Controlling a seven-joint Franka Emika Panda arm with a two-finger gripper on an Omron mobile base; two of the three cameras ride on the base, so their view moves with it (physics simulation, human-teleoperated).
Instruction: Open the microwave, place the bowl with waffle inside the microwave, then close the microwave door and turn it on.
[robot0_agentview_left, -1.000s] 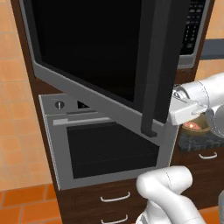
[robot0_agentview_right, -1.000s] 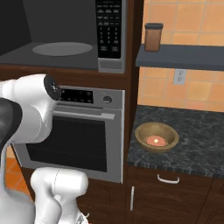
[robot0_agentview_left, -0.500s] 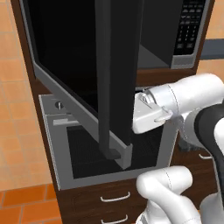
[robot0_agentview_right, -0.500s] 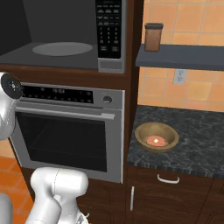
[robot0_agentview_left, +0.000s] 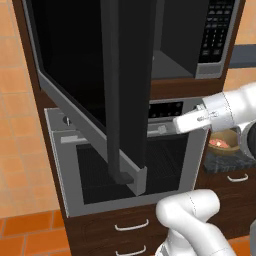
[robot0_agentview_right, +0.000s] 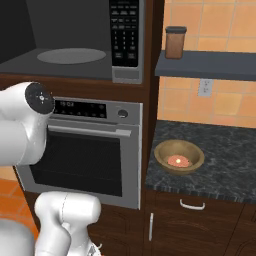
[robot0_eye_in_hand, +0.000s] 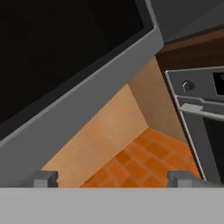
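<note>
A: What sits closest to the two-finger gripper (robot0_eye_in_hand: 112, 178), and is it holding anything?

B: In the hand view its two small dark fingertips (robot0_eye_in_hand: 45, 178) stand wide apart with nothing between them, so it is open. Just ahead of them runs the grey steel lower edge of the wide black glass microwave door (robot0_eye_in_hand: 65, 65), swung out; the door's top is cut off by the frame.

A: And in the left base view?

B: The door (robot0_agentview_left: 95, 75) hangs open with its dark vertical bar handle (robot0_agentview_left: 113, 95) facing the camera. The fingers themselves are hard to make out there.

A: Beyond the door?

B: The large steel-grey microwave (robot0_agentview_right: 75, 40) stands open, with a pale round turntable (robot0_agentview_right: 71, 55) inside and the black keypad (robot0_agentview_right: 124, 30) at its side. Below is the grey oven (robot0_agentview_right: 95, 150).

A: The bowl?

B: The round tan-rimmed bowl with reddish-brown contents (robot0_agentview_right: 179, 157) rests on the dark speckled counter (robot0_agentview_right: 225, 165), well apart from the gripper, beyond the oven's far side.
</note>
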